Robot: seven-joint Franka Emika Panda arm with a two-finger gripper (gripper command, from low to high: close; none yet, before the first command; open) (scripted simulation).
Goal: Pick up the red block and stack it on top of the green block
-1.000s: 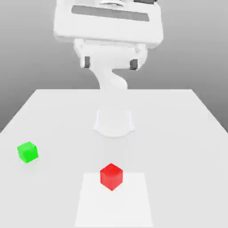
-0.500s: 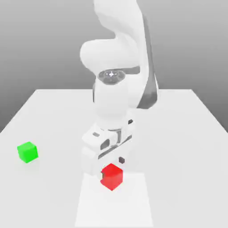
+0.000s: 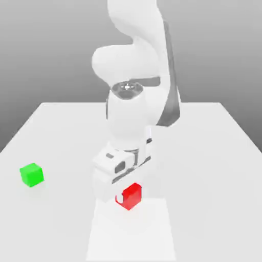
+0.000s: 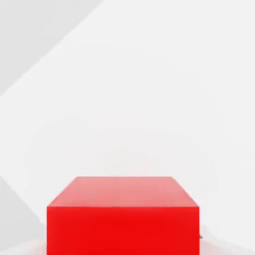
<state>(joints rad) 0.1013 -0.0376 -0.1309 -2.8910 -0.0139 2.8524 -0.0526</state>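
Gripper clamped on the red block, low over the pale patch! An off-centre grip could let it twist or slip on the lift.

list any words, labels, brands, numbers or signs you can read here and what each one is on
There are none. No lettering, number, logo or sign can be read on the red block, the green block, the white arm, the table or the bright white patch by the red block.
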